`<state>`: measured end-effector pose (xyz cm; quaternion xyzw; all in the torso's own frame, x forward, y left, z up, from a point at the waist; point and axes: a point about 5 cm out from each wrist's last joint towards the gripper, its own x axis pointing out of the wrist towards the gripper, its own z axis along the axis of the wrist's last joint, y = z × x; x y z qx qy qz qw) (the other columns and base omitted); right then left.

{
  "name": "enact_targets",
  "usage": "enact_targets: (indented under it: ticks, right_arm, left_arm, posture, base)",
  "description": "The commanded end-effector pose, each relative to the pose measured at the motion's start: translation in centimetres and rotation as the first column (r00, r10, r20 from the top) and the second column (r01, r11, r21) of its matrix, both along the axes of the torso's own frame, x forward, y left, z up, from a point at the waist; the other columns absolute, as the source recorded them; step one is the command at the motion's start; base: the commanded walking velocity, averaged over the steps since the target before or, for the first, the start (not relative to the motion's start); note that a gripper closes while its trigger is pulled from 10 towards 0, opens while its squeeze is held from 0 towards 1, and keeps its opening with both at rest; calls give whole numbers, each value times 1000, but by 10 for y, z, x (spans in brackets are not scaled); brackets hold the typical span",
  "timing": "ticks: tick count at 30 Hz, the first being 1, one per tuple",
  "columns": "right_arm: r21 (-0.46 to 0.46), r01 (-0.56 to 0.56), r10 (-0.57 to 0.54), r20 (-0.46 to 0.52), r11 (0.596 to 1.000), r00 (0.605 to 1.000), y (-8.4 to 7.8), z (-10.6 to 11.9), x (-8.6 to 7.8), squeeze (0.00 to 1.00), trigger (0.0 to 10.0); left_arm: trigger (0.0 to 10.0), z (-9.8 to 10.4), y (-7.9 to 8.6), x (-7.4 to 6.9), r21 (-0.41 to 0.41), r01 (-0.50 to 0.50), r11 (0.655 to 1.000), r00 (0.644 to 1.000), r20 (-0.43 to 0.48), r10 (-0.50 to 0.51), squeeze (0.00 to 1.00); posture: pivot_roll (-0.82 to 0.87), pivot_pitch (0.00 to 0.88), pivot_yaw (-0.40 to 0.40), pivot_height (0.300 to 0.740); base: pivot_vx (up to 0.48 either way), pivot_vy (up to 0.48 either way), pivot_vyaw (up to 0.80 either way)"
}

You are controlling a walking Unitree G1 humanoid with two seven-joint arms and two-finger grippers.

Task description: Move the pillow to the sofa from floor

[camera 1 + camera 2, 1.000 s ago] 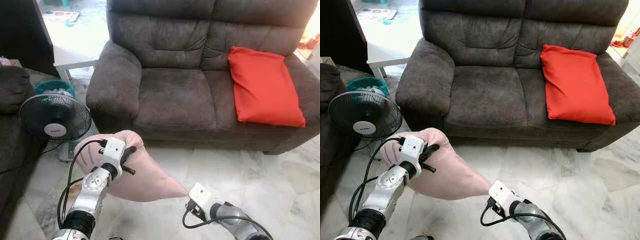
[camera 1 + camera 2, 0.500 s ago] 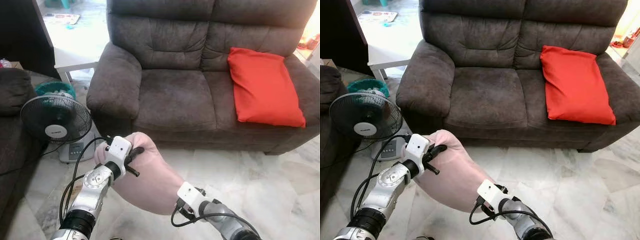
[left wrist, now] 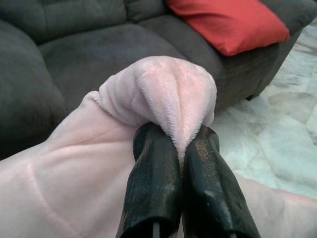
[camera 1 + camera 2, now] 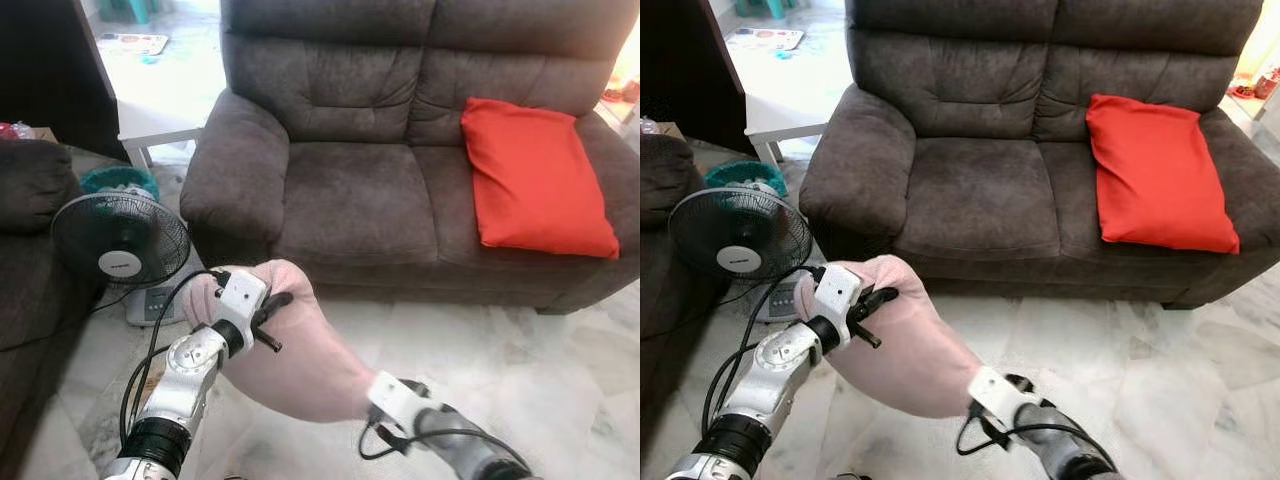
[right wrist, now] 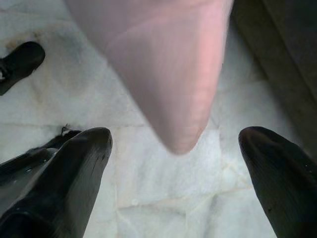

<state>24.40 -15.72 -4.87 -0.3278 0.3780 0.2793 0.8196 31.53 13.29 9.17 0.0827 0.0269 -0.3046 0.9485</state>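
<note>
Pink pillow (image 4: 300, 350) off the floor, sofa (image 4: 400, 180) dead ahead.

Left hand (image 3: 179, 148) clamped on a fold at pillow's upper-left end, lower left of frame; right hand (image 5: 173, 163) w/ fingers apart at its hanging lower-right tip. Long axis runs diag. between hands. Empty seat lies up-frame, nearer the left arm.

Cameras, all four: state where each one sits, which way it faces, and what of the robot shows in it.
Left eye view: on the head, facing forward and down at the sofa, red cushion, fan; both silver arms show.
Right eye view: the head's other eye, same scene.
Left wrist view: along the left end effector, pinching the pink pillow, sofa beyond.
Right wrist view: along the open right end effector, at the pillow's hanging corner and marble floor.
Shared: all show the pillow.
</note>
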Motion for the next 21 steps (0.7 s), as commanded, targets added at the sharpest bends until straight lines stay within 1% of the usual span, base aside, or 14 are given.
enact_targets:
  ticks: [1,2,3,4,5,10,16,18,21]
  right_arm:
    - [11,-2,2,-2,1000,1000,2,-1,-2,0,10000]
    - [10,1,-1,-1,1000,1000,-1,-2,-3,0,10000]
    - [10,1,-1,-1,1000,1000,-1,-2,-3,0,10000]
    - [10,1,-1,5,1000,1000,1,0,0,0,10000]
    - [12,1,-1,8,1000,1000,3,2,3,0,10000]
    - [7,-3,3,-1,1000,1000,2,1,2,0,10000]
    - [-4,-6,5,-37,1000,999,-1,-5,-7,0,10000]
    - [-12,-16,16,-65,1000,998,-4,-8,-12,0,10000]
    - [-10,-13,12,-80,1000,997,-6,-10,-15,0,10000]
  left_arm:
    - [10000,19,-11,2,-37,59,998,995,80,-56,0]
    - [10000,19,-12,-1,-17,94,995,993,76,-93,0]
    - [10000,19,-12,-1,-17,94,995,993,76,-93,0]
    - [10000,19,-13,-3,3,118,993,990,73,-118,0]
    - [10000,19,-13,-5,4,135,991,989,67,-135,0]
    - [10000,21,-14,-9,23,183,983,981,60,-184,0]
    - [10000,23,-13,-9,37,180,983,981,63,-183,0]
    - [10000,25,-10,-6,51,160,986,984,71,-163,0]
    - [10000,25,-9,-5,63,146,987,985,79,-151,0]
  posture:
    - [100,32,-82,740]
    - [100,32,-82,740]
    - [100,32,-82,740]
    - [103,36,-81,740]
    - [105,36,-82,740]
    - [110,42,-84,740]
    - [111,43,-84,740]
    - [112,46,-84,740]
    - [112,46,-84,740]
  base:
    - [0,0,0]
    - [0,0,0]
    - [0,0,0]
    - [0,0,0]
    - [0,0,0]
    - [0,0,0]
    - [0,0,0]
    - [0,0,0]
    - [0,0,0]
